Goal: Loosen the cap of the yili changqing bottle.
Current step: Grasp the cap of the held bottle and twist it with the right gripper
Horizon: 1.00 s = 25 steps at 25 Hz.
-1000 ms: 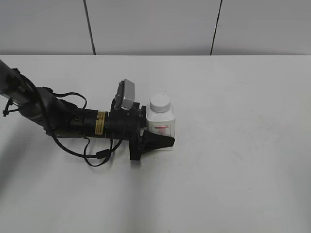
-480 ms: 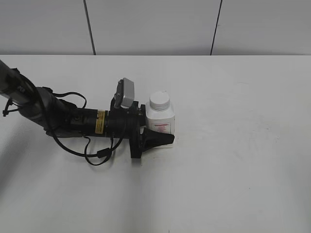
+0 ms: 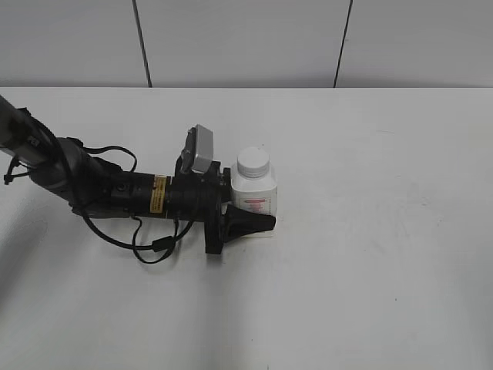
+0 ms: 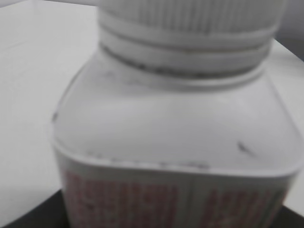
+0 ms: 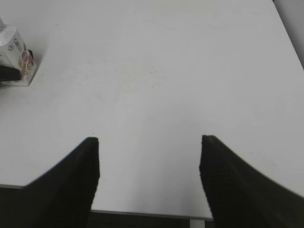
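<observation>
Upright on the desk (image 3: 370, 270), the bottle (image 3: 253, 194) is clamped low between the left end effector's (image 3: 250, 218) fingers. Light, stiff, smooth plastic; the ribbed cap (image 3: 253, 161) offers grip. Right end effector (image 5: 149, 156) gapes wide, empty, well apart.

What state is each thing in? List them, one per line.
Bottle: upright on the table, gripped low on its body.
Cap: on the neck, not lifted off; tightness cannot be told.
Left gripper: shut on the bottle.
Right gripper: fingers apart, holding nothing, far from the bottle.
</observation>
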{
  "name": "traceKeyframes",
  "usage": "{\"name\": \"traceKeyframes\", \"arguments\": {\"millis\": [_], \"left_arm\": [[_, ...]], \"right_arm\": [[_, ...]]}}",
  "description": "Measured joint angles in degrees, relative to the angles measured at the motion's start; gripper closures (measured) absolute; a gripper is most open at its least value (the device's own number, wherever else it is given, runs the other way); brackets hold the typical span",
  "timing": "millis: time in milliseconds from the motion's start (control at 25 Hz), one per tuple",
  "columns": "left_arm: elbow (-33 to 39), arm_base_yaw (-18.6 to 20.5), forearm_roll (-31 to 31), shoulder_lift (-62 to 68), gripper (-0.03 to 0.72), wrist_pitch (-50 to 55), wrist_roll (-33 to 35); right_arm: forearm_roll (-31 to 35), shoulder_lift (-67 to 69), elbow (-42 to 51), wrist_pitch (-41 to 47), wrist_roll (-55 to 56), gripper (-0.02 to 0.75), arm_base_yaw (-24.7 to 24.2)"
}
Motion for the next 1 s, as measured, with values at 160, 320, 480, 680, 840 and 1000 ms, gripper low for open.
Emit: {"name": "traceKeyframes", "arguments": {"millis": [160, 320, 480, 680, 840, 1000], "left_arm": [[-0.1, 0.0, 0.7, 0.0, 0.272, 0.0, 0.1], [-0.1, 0.0, 0.8, 0.0, 0.273, -0.2, 0.1], [-0.1, 0.0, 0.8, 0.0, 0.274, -0.2, 0.1], [-0.1, 0.0, 0.9, 0.0, 0.276, -0.2, 0.1], [-0.1, 0.0, 0.9, 0.0, 0.276, -0.3, 0.1], [-0.1, 0.0, 0.9, 0.0, 0.276, -0.3, 0.1]], "right_arm": [[-0.5, 0.0, 0.0, 0.0, 0.0, 0.212, 0.0], [0.1, 0.0, 0.0, -0.1, 0.4, 0.212, 0.0], [0.1, 2.4, -0.9, -0.4, 3.9, 0.212, 0.0], [0.1, 15.1, -4.8, -0.5, 6.0, 0.212, 0.0], [0.1, 27.2, -10.5, -0.5, 6.1, 0.212, 0.0], [0.1, 38.6, -16.5, -0.5, 5.8, 0.212, 0.0]]}}
